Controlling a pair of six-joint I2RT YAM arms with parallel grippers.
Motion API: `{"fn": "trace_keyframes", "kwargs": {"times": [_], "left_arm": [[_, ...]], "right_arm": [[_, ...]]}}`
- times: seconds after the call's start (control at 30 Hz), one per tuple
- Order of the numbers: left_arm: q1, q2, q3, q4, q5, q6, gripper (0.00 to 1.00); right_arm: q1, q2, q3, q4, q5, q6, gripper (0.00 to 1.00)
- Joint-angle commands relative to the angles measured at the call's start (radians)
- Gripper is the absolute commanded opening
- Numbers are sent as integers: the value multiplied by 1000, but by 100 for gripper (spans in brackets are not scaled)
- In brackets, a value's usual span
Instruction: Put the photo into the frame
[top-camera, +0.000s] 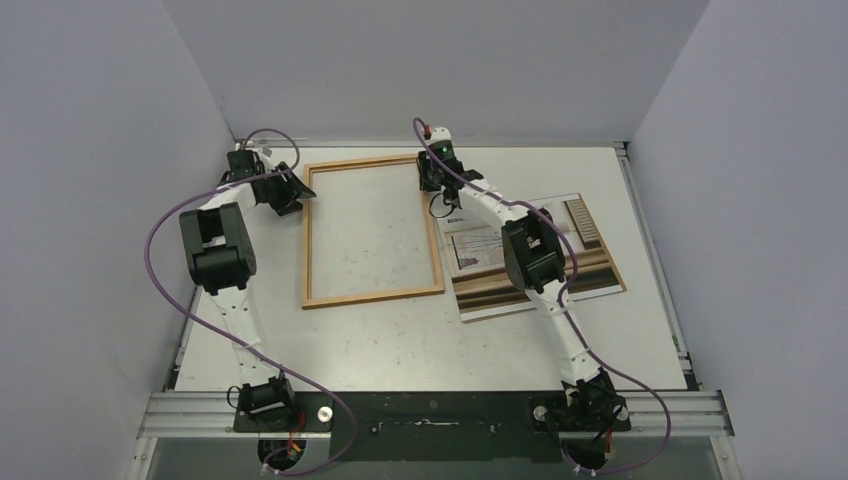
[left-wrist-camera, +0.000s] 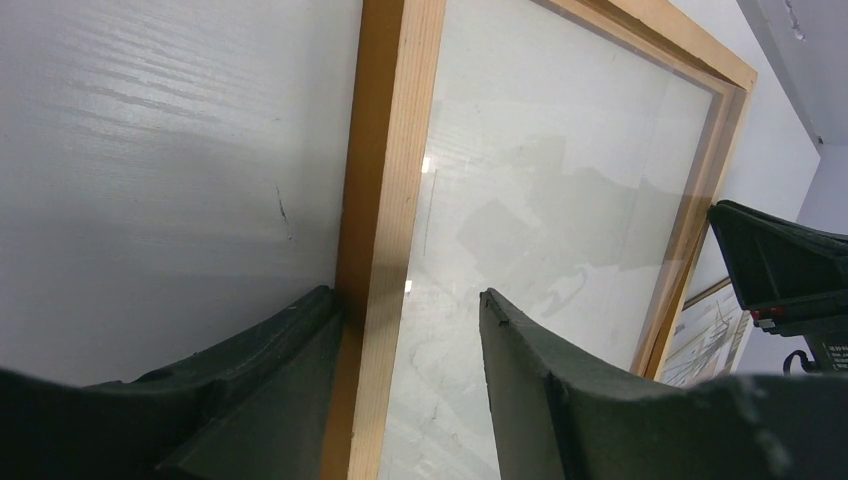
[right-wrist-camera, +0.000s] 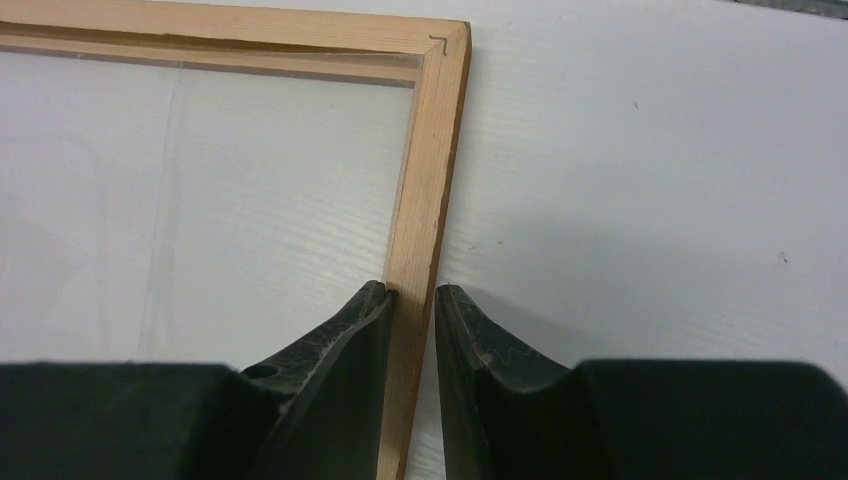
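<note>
While table (top-camera: 400, 345) has frame (top-camera: 372, 297) lying flat, glass in, photo (top-camera: 590, 272) sits just right of it under right arm, not in yet. Left gripper (left-wrist-camera: 405, 320) straddles left rail, jaws apart, gap on inner side. Right gripper (right-wrist-camera: 412, 300) pinched on right rail. Risk imo: uneven hold, frame pivots or skids, glass slips out on lift.
</note>
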Motion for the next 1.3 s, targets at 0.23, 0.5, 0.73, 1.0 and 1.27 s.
{"fn": "trace_keyframes", "kwargs": {"times": [0.23,0.5,0.73,1.0,1.27], "left_arm": [[-51,9,-3,-11,23,25,52],[-100,-26,-71,-27,20,47,50],[-123,-145,-222,-26,-65,61,42],[-121,-241,-304,-51,-107,60,40],[-106,-300,-155,-225,-171,89,51]], "right_arm": [[11,-14,-99,-204,54,-152,25],[-20,-114,-259,-184,-60,-99,19],[-28,-273,-484,-124,-101,-111,14],[-72,-379,-479,-150,-56,55,27],[-92,-498,-429,-265,-56,118,36]]}}
